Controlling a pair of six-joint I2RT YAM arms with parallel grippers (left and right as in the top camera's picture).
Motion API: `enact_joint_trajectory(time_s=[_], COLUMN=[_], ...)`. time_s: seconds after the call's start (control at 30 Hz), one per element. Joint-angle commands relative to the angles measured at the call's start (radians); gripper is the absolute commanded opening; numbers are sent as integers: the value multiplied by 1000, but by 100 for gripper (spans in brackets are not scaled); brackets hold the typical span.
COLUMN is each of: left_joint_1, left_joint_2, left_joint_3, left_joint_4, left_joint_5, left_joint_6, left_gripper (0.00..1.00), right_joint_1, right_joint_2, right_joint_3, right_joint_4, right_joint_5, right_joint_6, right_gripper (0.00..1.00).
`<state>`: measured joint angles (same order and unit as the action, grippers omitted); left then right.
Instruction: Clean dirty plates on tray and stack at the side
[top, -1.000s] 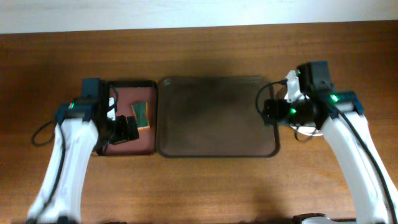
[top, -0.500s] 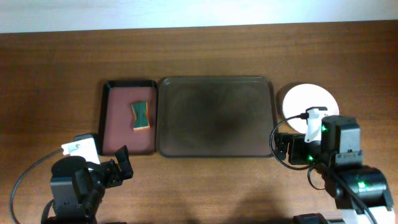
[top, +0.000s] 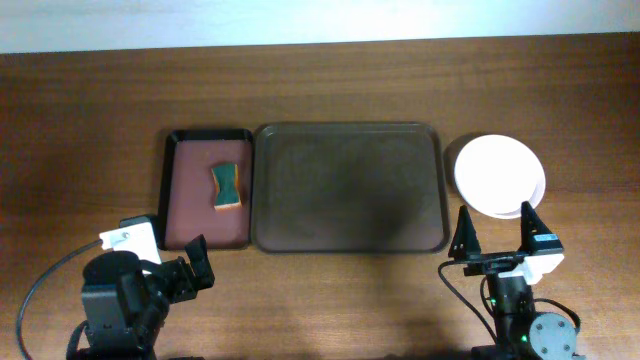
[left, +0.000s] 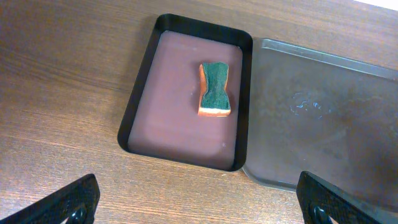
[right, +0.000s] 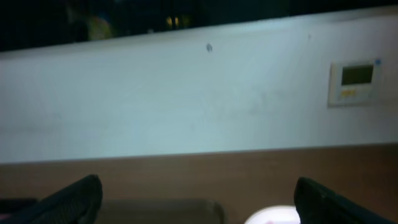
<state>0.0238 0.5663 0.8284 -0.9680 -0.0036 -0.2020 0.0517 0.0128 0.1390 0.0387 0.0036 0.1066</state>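
Observation:
The dark brown tray (top: 347, 187) lies bare in the middle of the table; its left part shows in the left wrist view (left: 323, 118). A stack of plates (top: 499, 177), white on top with a pale rim showing under it, sits on the table right of the tray; its edge shows in the right wrist view (right: 273, 216). No smears show on the top plate. My left gripper (top: 196, 264) is open and empty near the front left edge. My right gripper (top: 497, 232) is open and empty, just in front of the plate stack, pointing level toward the wall.
A narrow black-rimmed tray with a maroon inside (top: 206, 188) lies left of the brown tray and holds a green and orange sponge (top: 227, 187); the sponge also shows in the left wrist view (left: 215, 88). A white wall with a small thermostat (right: 356, 81) stands behind the table.
Both arms have risen and pulled back a little. The right arm drew away from the plate stack and now points level. The sponge lies in the maroon tray.

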Motion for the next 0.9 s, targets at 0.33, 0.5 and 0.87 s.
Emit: enact_joint_trajectory(time_s=[0.33,0.5,0.87], left_joint_1=[3,3,3], left_joint_2=[-3,-3,-272], left_joint_3=[-7,-7,-280], left_joint_4=[2,2,196], left_joint_5=[0,0,-18], left_joint_6=[16,16,16], left_gripper=[99,99,99], right_joint_1=[-41,-41,-41], right_joint_2=[-9,-9,-9], right_joint_3=[-134,-134,-134], right_joint_4=[-114,-114,-114], right_joint_5=[-44,-44,-44], right_joint_6=[-151,-151,-151], right_gripper=[99,99,99])
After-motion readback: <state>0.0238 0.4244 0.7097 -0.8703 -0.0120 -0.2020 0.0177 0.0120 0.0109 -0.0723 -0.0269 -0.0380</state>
